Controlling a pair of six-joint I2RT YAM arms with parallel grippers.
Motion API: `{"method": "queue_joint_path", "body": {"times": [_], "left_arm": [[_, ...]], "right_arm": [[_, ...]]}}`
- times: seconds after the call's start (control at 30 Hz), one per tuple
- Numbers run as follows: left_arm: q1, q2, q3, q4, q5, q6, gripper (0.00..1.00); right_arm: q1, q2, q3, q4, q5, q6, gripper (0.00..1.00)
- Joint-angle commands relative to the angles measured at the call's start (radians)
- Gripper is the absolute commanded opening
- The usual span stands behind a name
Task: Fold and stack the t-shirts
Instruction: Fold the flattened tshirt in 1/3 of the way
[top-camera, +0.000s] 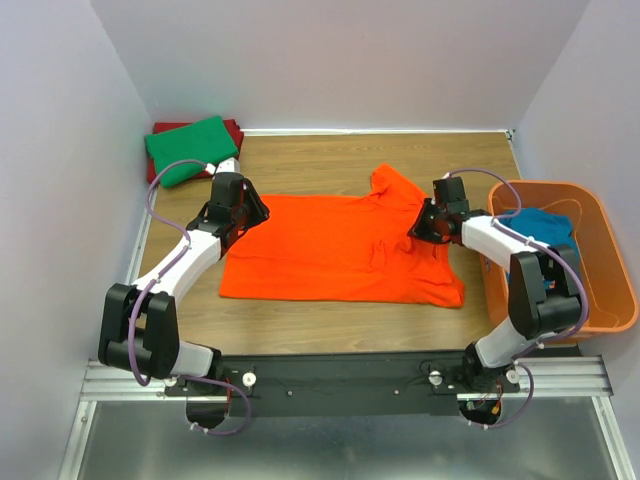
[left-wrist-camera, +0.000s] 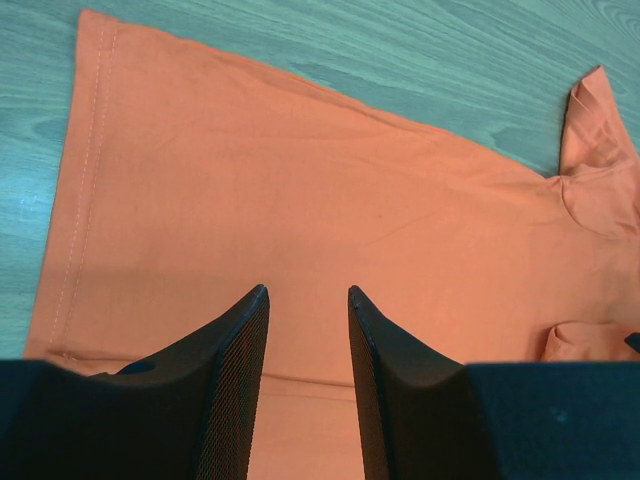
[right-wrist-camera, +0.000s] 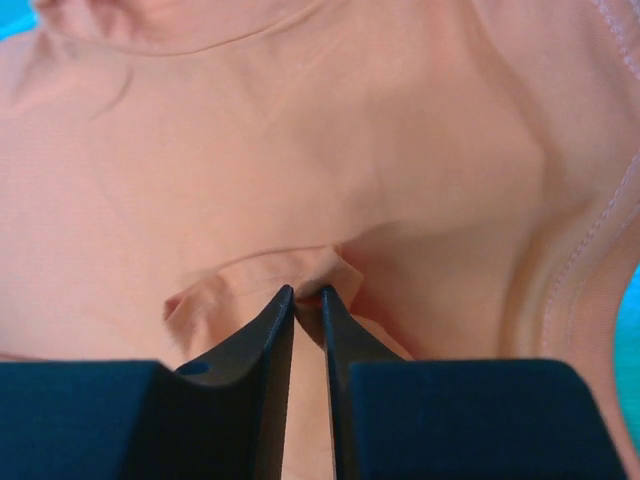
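Observation:
A bright orange t-shirt (top-camera: 340, 250) lies spread across the middle of the table. My left gripper (top-camera: 258, 212) stands open low over its left end, with flat cloth (left-wrist-camera: 300, 170) under the fingers and nothing between them (left-wrist-camera: 308, 290). At the shirt's right side my right gripper (top-camera: 418, 225) is shut on a small raised fold (right-wrist-camera: 250, 275) of the orange cloth, pinched at its fingertips (right-wrist-camera: 308, 290). Folded green (top-camera: 190, 148) and dark red (top-camera: 235, 128) t-shirts sit stacked at the back left corner. A teal blue t-shirt (top-camera: 545, 225) lies in the basket.
A rigid orange plastic basket (top-camera: 550, 186) stands at the right edge, close behind my right arm. White walls close in the back and both sides. Bare wood shows behind the orange shirt and along the near edge.

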Motion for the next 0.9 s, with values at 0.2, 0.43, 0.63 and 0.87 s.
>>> {"method": "queue_joint_path", "body": {"times": [0.2,0.43,0.63,0.87], "left_arm": [[0.003,-0.005,0.009,0.008,0.012,0.01,0.45],[0.003,0.009,0.014,0.011,0.018,0.005,0.44],[0.015,0.042,0.053,-0.01,-0.011,-0.03,0.46],[0.086,0.13,0.151,-0.055,-0.114,-0.116,0.45]], "right_arm": [[-0.006,-0.169,-0.083,0.025,-0.02,-0.065,0.17],[-0.006,-0.198,-0.147,0.02,0.053,-0.067,0.35],[-0.007,-0.154,-0.072,-0.014,0.178,-0.022,0.62],[-0.006,-0.036,0.123,-0.024,0.152,-0.045,0.61]]}}
